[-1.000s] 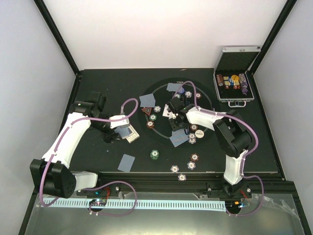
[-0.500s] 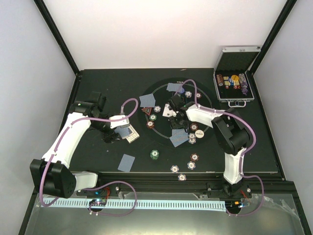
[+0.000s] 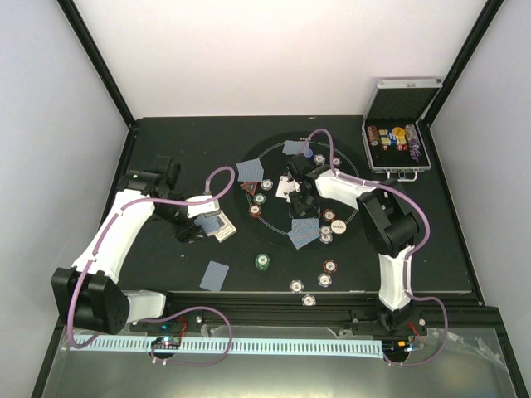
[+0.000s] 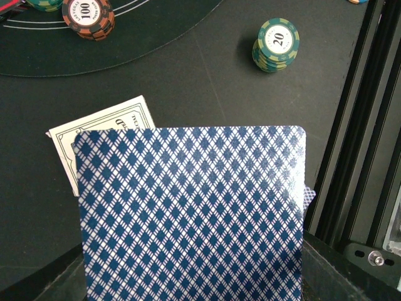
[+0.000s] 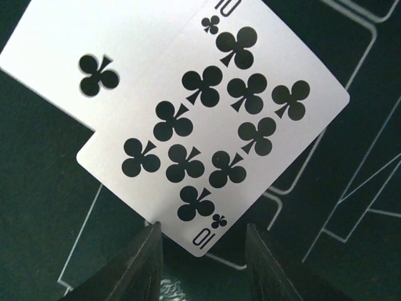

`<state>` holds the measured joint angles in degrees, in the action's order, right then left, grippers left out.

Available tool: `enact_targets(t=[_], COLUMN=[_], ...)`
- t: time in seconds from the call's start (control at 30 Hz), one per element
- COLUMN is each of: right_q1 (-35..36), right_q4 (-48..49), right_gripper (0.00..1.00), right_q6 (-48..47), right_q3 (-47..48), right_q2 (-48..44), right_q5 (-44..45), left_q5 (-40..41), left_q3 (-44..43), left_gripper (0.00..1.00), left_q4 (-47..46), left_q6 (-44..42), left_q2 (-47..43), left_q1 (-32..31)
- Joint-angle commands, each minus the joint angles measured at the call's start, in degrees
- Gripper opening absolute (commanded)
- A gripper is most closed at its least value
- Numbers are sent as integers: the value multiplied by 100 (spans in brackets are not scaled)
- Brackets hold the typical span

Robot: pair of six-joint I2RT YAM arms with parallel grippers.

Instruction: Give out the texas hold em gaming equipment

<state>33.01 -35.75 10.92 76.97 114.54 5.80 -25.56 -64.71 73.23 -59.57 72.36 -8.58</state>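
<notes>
Stack of blue-backed cards (image 4: pixel 188 213) pinched in the left gripper (image 3: pixel 207 222) above the table (image 4: pixel 188 81); right gripper (image 5: pixel 200 251), fingers spread, over a face-up ten of clubs (image 5: pixel 207 125) on the round mat (image 3: pixel 278 240)

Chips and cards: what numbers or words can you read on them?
"100": on the red-brown chip, left wrist view.
"20": on the green chip stack, same view.
"10" with club signs: on the face-up card, right wrist view.
Blue-backed card: pattern only, no words.
Too small or blurred: the print on the paper note and on the white button.
</notes>
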Motion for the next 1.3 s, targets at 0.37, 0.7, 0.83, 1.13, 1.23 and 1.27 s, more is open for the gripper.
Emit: enact_targets(t=[0.37, 0.7, 0.83, 1.13, 1.23, 1.27], right_q1=[-261, -260, -376, -49, 303, 411], right_q4=[-165, 51, 596, 1686, 2285, 2484], right_gripper=[39, 56, 99, 100, 98, 97], right_q6=[-490, -115, 574, 2020, 2605, 2768], right_q3=[701, 332, 60, -717, -1149, -1252], right_q2=[353, -1169, -2000, -2752, -2796, -2790], right_q5=[487, -141, -478, -3071, -3751, -3942], left_q5=[-118, -156, -164, -252, -284, -297], left_q3=[-275, -326, -332, -345, -350, -343], left_gripper=[2, 1, 2, 2, 2, 2], left_q4=[139, 139, 139, 156, 149, 148], left_q6=[-55, -46, -46, -19, -19, -19], left_q2=[68, 67, 68, 43, 33, 28], left_q1=[40, 40, 36, 37, 40, 40])
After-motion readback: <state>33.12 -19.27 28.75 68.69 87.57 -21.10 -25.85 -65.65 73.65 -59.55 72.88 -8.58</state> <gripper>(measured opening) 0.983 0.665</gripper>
